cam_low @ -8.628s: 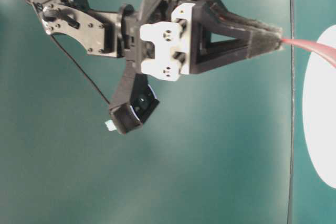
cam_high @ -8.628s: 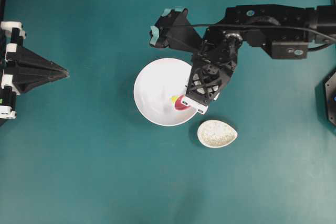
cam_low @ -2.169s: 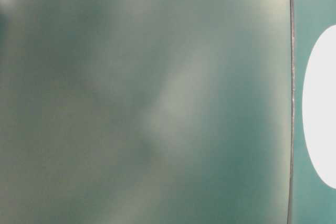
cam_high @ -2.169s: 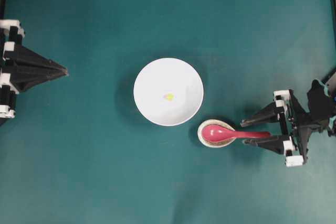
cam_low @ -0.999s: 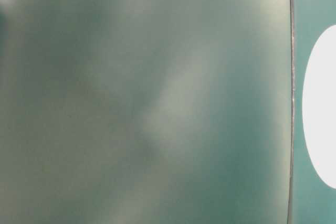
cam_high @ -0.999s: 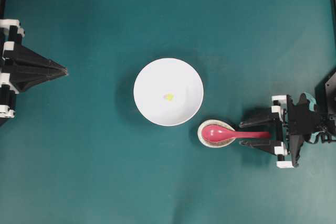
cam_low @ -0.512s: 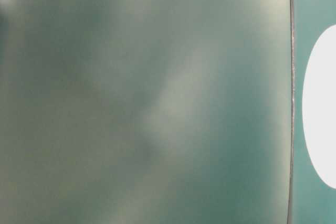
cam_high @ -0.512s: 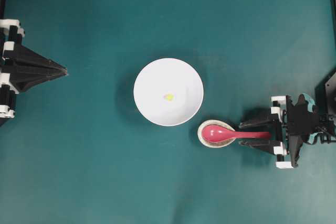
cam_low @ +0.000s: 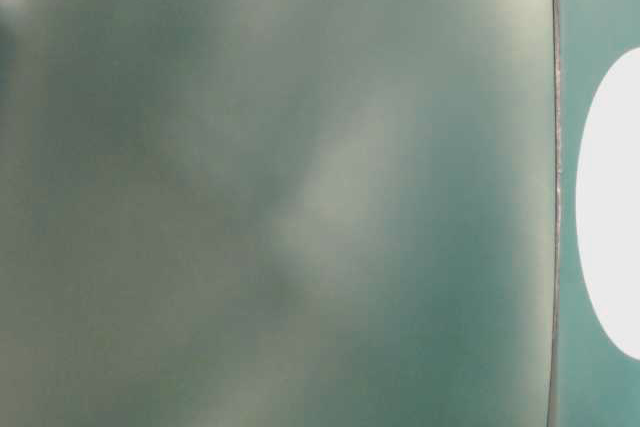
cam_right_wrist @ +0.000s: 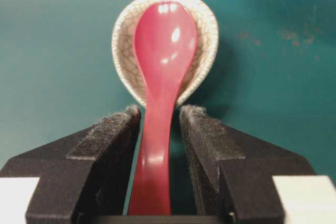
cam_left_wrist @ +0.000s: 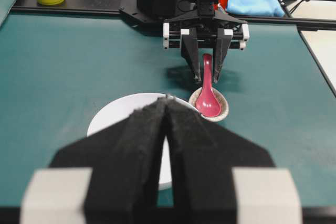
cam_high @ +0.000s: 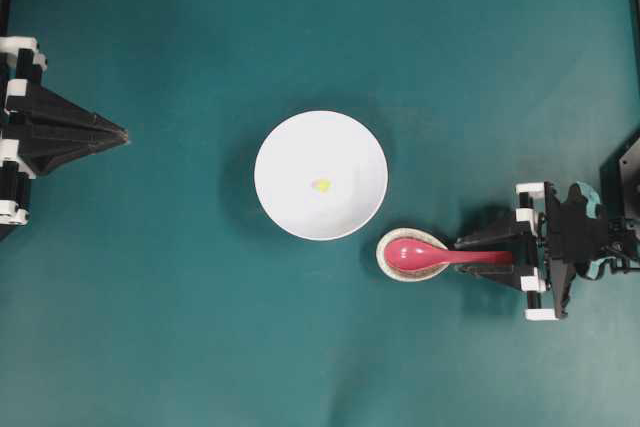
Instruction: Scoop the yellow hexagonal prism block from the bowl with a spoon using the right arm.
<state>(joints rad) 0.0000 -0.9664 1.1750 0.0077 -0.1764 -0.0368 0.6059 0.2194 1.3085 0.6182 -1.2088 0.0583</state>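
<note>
The spoon [cam_right_wrist: 160, 98] is being straddled by the right gripper [cam_right_wrist: 160, 124], its scoop lying in the small speckled spoon rest [cam_right_wrist: 206, 30] and its handle running back between the two black fingers [cam_right_wrist: 105, 145]. In the right wrist view a narrow gap is being kept on each side of the handle, so the jaws are standing part-open and nothing is being gripped. The yellow hexagonal prism block [cam_high: 321, 185] is being left near the middle of the white bowl [cam_high: 290, 147], which is sitting just beside the spoon rest on the teal table [cam_high: 200, 347]. At the far left edge the left gripper [cam_high: 122, 133] is being held well apart from the dishes, its pointed fingers pressed together.
</note>
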